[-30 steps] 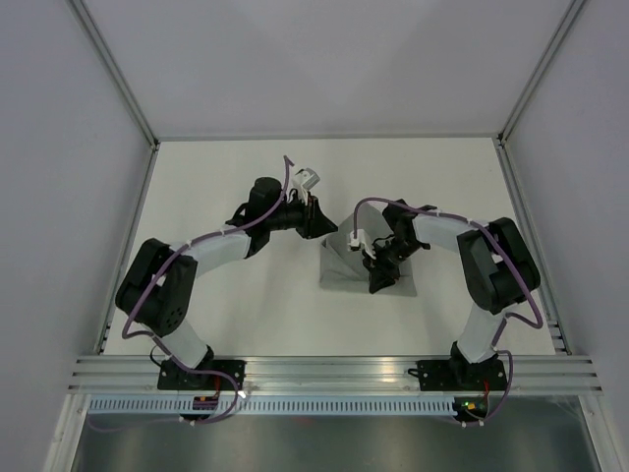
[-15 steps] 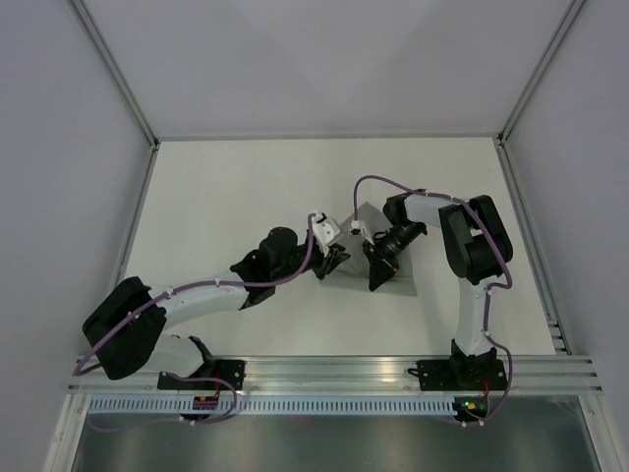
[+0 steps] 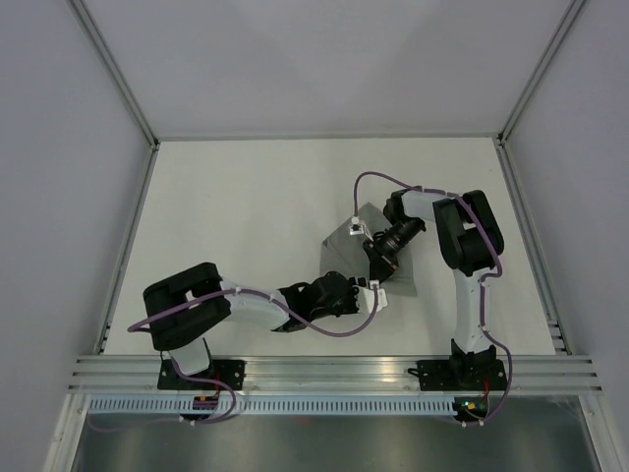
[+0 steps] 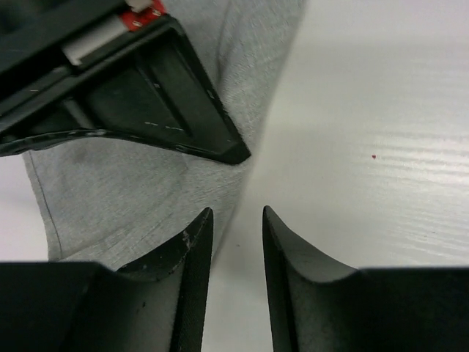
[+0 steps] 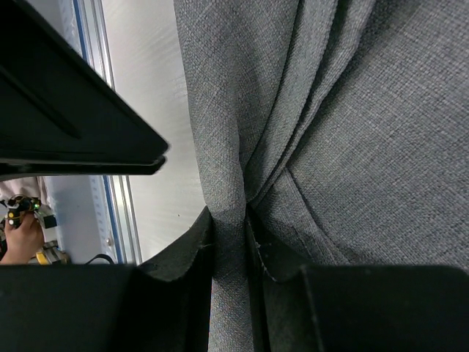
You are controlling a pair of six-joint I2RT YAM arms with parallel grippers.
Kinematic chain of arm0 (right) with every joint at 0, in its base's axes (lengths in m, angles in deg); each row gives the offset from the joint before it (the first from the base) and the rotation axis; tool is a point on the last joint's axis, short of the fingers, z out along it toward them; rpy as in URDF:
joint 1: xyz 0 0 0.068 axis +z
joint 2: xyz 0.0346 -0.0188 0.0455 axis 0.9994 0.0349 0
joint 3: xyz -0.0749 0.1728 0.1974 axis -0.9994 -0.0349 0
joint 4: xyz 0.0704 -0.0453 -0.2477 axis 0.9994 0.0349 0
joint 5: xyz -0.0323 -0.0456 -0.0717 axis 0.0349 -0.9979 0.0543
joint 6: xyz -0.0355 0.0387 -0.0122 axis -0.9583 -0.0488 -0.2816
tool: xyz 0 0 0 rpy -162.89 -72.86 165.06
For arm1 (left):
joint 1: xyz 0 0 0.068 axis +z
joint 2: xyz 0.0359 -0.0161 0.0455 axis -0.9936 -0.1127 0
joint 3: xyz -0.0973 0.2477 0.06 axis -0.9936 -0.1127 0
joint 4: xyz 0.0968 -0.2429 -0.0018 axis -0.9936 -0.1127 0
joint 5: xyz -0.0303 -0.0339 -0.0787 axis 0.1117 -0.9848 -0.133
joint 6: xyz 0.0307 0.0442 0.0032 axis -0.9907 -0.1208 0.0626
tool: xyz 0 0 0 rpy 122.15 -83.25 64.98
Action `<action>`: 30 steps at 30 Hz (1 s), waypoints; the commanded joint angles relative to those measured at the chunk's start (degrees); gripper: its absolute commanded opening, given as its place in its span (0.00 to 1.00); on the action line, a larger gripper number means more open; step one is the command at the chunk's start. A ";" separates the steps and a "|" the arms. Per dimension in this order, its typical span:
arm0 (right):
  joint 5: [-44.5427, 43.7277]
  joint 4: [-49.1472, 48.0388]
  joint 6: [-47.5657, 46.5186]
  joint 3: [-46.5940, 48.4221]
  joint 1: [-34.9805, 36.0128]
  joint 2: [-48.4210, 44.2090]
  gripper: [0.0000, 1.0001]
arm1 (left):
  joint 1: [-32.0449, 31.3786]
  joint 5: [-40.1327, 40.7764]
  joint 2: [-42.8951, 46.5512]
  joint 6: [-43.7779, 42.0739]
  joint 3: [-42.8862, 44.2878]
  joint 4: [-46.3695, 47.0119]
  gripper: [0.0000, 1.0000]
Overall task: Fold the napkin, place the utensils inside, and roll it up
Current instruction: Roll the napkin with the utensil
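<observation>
The grey napkin (image 3: 344, 248) lies partly folded and bunched on the white table, right of centre. My right gripper (image 3: 379, 271) sits at its near edge, shut on a pinched-up fold of the cloth (image 5: 229, 216); the napkin (image 5: 366, 147) fills the right wrist view. My left gripper (image 3: 341, 285) is low at the middle of the napkin's near edge. In the left wrist view its jaws (image 4: 236, 213) stand a little apart with only bare table between them, right beside the napkin's edge (image 4: 132, 198). The right gripper's black finger (image 4: 146, 95) shows just ahead of it. The utensils are out of view.
The white table (image 3: 236, 197) is walled by grey panels at the back and sides. An aluminium rail (image 3: 334, 369) with both arm bases runs along the near edge. The two grippers are very close together over the napkin.
My left arm has swung from the napkin's far-left side down and toward the near edge, ending at the middle of that edge. My right gripper has stayed on the napkin.
</observation>
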 commanded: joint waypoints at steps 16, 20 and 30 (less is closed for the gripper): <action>-11.73 -5.65 -2.24 0.36 -0.45 5.70 0.08 | -2.58 8.27 -12.27 -14.49 5.29 8.09 0.42; -11.73 -5.56 -2.15 0.62 -0.36 5.97 0.08 | -3.98 11.25 -13.67 -17.47 3.89 12.64 0.44; -11.82 -4.50 -2.15 1.33 -0.36 6.85 0.08 | -4.16 11.09 -16.49 -17.83 5.20 10.65 0.48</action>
